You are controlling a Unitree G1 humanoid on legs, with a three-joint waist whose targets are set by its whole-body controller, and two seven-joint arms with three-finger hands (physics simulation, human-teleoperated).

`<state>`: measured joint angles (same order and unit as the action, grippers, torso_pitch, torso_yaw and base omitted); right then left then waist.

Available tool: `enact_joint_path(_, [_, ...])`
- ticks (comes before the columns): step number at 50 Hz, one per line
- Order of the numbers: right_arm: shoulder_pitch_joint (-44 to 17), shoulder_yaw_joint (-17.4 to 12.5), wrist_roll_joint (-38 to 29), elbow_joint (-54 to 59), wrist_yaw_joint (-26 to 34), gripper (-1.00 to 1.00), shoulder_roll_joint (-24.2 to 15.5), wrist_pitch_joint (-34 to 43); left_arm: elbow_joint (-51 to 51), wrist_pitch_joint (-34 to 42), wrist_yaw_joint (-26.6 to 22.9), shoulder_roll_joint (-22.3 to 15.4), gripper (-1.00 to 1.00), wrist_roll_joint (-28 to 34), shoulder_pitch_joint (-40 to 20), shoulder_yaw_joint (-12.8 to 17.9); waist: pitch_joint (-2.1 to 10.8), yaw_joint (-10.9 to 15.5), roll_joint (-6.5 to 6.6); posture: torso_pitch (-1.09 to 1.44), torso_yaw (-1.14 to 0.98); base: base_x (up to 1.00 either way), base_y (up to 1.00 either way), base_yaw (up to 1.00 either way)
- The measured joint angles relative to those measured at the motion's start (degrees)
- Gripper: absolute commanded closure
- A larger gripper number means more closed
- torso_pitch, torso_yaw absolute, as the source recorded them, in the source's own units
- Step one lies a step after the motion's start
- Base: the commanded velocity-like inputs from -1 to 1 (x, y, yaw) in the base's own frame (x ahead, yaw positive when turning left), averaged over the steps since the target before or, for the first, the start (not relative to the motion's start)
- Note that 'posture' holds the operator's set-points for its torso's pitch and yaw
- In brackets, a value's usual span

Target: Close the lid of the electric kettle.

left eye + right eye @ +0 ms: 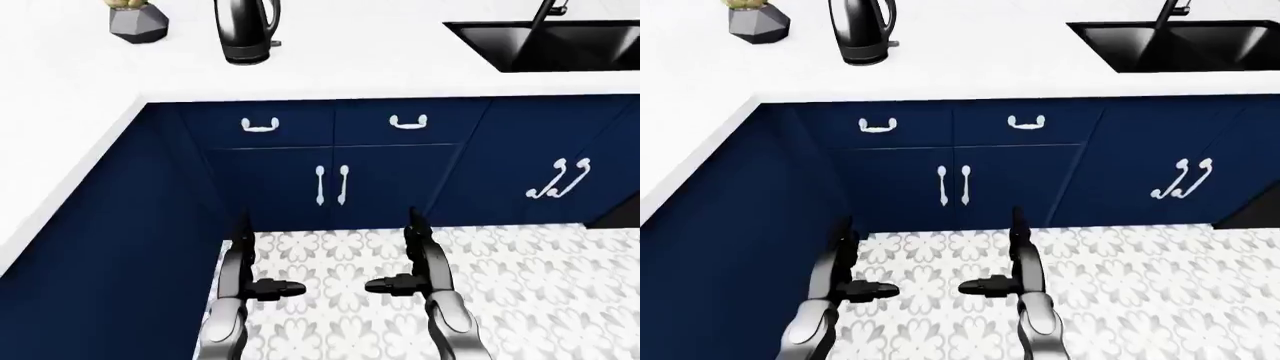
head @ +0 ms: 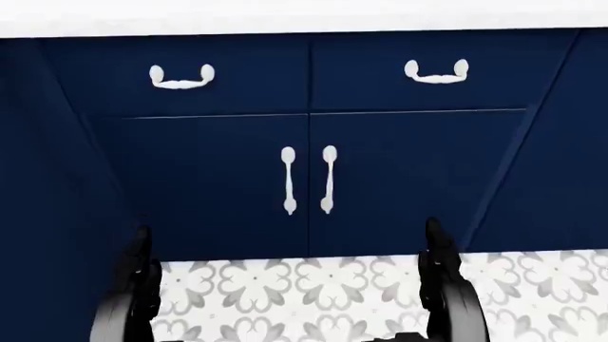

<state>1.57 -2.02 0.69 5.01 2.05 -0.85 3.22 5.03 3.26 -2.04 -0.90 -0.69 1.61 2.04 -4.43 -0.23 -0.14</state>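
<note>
Left robot hand (image 1: pixel 262 279) and right robot hand (image 1: pixel 405 276) hang low over the floor, near the bottom of the left-eye view, palms facing each other, fingers spread apart and holding nothing. Both are well apart from the kettle.

The white worktop (image 1: pixel 350 60) runs across the far side and turns down the left of the view. Below it stand navy cabinets (image 1: pixel 330 172) with two drawers above a pair of doors, all with white handles (image 1: pixel 330 184). The floor (image 1: pixel 520 292) carries a grey and white flower pattern.

A black sink (image 1: pixel 560 45) with a dark tap (image 1: pixel 545 15) is set in the worktop at far right.

The black kettle (image 1: pixel 245 30) stands upright on the worktop at far left centre; its top is cut off by the frame, so the lid position cannot be determined. Left of it, apart, sits a grey faceted plant pot (image 1: pixel 137 21).
</note>
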Motion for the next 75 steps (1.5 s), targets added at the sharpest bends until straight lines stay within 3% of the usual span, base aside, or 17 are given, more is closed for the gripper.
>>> enact_joint_path(1, [0.0,0.13,-0.13,-0.77,-0.03,-1.0,-0.11,-0.19,-0.78,-0.24,-0.01,-0.08,-1.0,-0.02,-0.05,0.05,0.61,-0.06,-0.23,0.0,0.0,0.0,0.0,0.0])
enact_joint_path(3, [-1.36,-0.01,-0.52,-1.52,-0.21,-1.0,-0.24,-2.28,-2.66,-1.83,0.11,-0.2,-1.0,0.1,-1.24,0.18,3.5,0.34,-0.22,0.0,0.0,0.0,0.0,0.0])
enact_joint_path(5, [-1.5,0.26,-0.73,-0.73,-0.27,-1.0,0.01,-3.52,-1.71,-3.48,0.09,-0.19,-1.0,0.19,-1.77,0.14,2.42,0.45,-0.55,0.0,0.0,0.0,0.0,0.0])
enact_joint_path(22, [-1.04,-0.01,-1.18,1.78,-0.17,-1.0,-0.27,-3.58,0.98,-4.03,-0.21,-0.37,-1.0,0.3,-1.34,0.5,4.2,0.4,-0.25,0.0,0.0,0.0,0.0,0.0])
enact_joint_path(32, [-0.78,-0.34,-1.38,1.38,-0.15,-1.0,-0.49,-3.17,1.11,-3.46,-0.45,-0.76,-1.0,-0.24,-1.55,1.19,3.9,0.41,-0.19,0.0,0.0,0.0,0.0,0.0])
enact_joint_path(37, [-0.29,-2.24,-0.3,-2.95,0.3,-1.0,-1.28,-0.84,-2.32,-1.13,-0.79,-1.65,-1.0,-1.64,-1.81,3.21,3.7,0.42,-0.17,0.0,0.0,0.0,0.0,0.0])
enact_joint_path(45, [0.53,-6.55,1.31,-11.15,1.14,-1.0,-2.77,3.86,-14.3,6.97,-1.03,-3.4,-1.0,-5.25,-0.77,8.4,3.46,0.3,-0.2,0.0,0.0,0.0,0.0,0.0])
enact_joint_path(52, [1.4,-11.04,2.31,-19.15,2.31,-1.0,-3.76,9.09,-29.6,17.6,-0.85,-5.37,-1.0,-8.85,-0.87,15.92,3.38,0.34,0.01,0.0,0.0,0.0,0.0,0.0])
enact_joint_path(57, [1.67,-13.69,2.8,-23.17,3.86,-1.0,-4.45,12.03,-33.21,21.64,-1.35,-6.88,-1.0,-10.32,-1.78,20.18,3.29,0.36,0.21,0.0,0.0,0.0,0.0,0.0])
enact_joint_path(66, [2.63,-18.94,4.27,-30.87,7.55,-1.0,-5.24,18.2,-41.32,32.47,0.27,-12.94,-1.0,-19.13,-4.16,33.88,2.65,0.25,0.23,0.0,0.0,0.0,0.0,0.0])
enact_joint_path(75, [2.22,-25.01,3.22,-40.9,11.27,-1.0,-6.71,25.8,-47.09,40.61,1.78,-18.63,-1.0,-27.01,-5.43,44.54,2.42,0.3,0.71,0.0,0.0,0.0,0.0,0.0])
